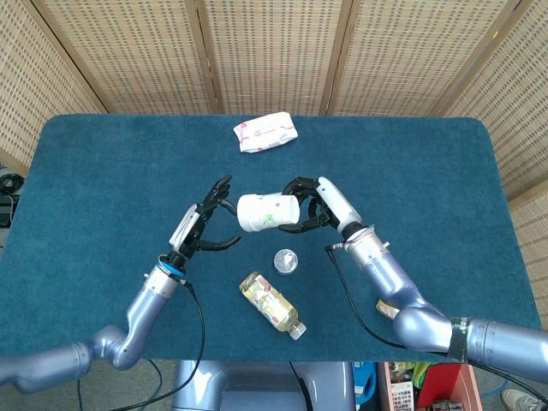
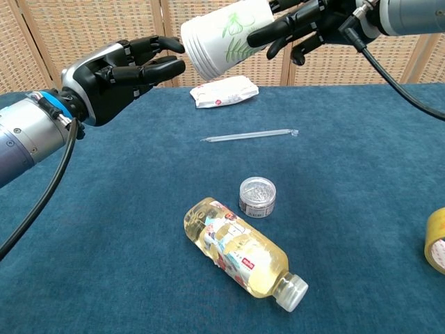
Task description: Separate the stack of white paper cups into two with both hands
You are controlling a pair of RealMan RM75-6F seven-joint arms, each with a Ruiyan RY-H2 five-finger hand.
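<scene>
Sideways: cup stack (image 1: 261,212) grasped by right hand (image 1: 310,205) (rims pointing leftward); left hand (image 1: 204,229) released, fingers spread.

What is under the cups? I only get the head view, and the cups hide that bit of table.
Observer: A thin clear straw lies on the table there. The right hand holds the stack of cups up in the air above it.
Operator: How many cups are there?
Observer: I cannot count them, but the chest view shows several rims nested at the end that faces the left hand, whose fingers are spread.
Operator: Is anything else hiding?
Observer: Yes, a yellow tape roll sits at the right edge of the chest view.
</scene>
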